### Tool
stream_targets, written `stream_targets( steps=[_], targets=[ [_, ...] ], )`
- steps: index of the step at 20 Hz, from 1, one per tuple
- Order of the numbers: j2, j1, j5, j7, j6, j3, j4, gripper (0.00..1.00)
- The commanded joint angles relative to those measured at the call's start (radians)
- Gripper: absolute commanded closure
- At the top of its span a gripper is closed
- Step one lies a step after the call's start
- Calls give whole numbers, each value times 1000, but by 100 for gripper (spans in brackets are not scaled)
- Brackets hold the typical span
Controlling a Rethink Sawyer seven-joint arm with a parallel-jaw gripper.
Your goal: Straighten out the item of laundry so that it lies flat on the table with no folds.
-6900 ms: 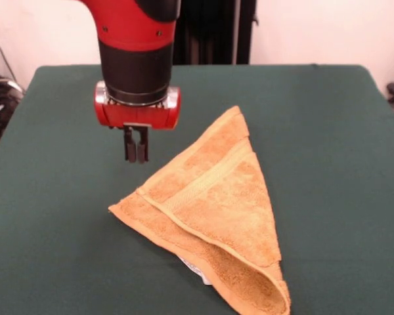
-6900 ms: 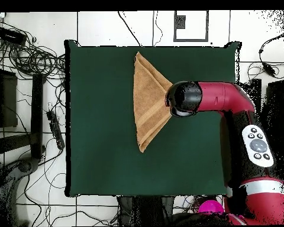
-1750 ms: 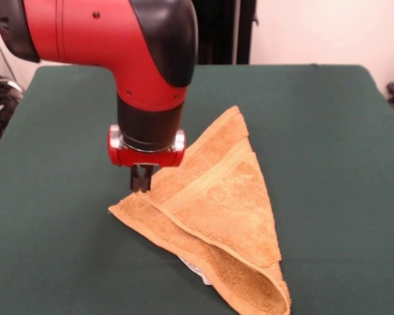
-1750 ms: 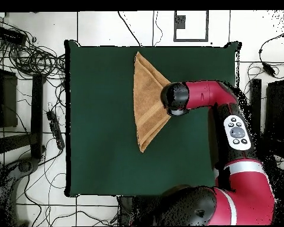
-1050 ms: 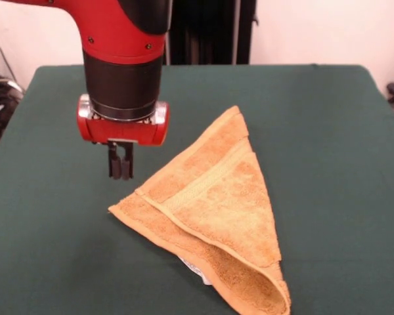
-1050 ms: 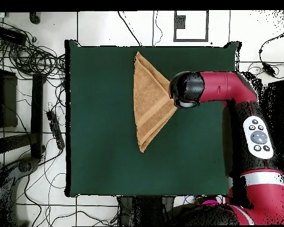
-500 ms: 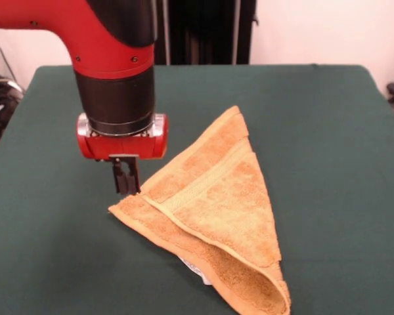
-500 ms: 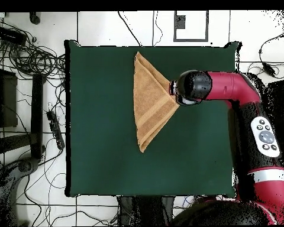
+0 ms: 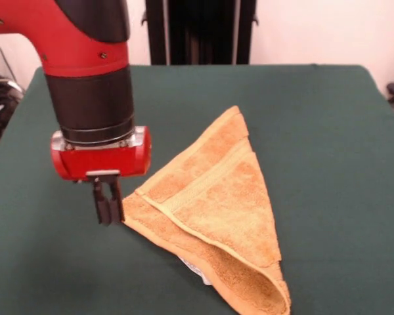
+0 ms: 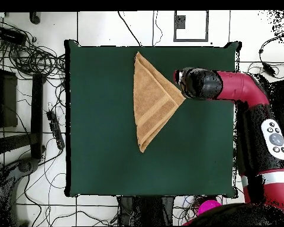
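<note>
The orange-tan towel (image 9: 210, 203) lies on the green table (image 9: 328, 131), folded over into a triangle. One point faces the far side and a rolled fold sits at the near right. Its white tag (image 9: 196, 270) peeks out under the near edge. My gripper (image 9: 109, 211) hangs low at the towel's left corner and hides the corner's tip. I cannot tell whether it holds the cloth. In the overhead view the towel (image 10: 150, 100) is a triangle on the table (image 10: 97, 148), and the arm's end (image 10: 197, 84) sits over its right corner and covers the gripper.
A black stand (image 9: 200, 29) rises behind the table's far edge. Cables and dark equipment (image 10: 26, 88) lie on the floor beside the table's left side in the overhead view. Wide bare green cloth surrounds the towel.
The gripper has moved level toward the front view's near left, from behind the towel's left edge to its left corner. The towel's shape looks unchanged.
</note>
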Motion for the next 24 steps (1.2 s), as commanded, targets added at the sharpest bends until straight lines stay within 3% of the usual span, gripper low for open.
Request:
stream_targets(
  steps=[1,9,11,16,22,24],
  targets=[
    [40,-44,-34,-278,-227,206,139,100],
    [115,-150,-39,-305,-280,338,227,100],
    [135,-156,-35,-321,-242,347,226,100],
    [143,-86,-3,-346,21,263,148,100],
    [209,-104,-9,-447,48,323,126,100],
    [210,-97,-6,-416,77,313,109,100]
  ],
)
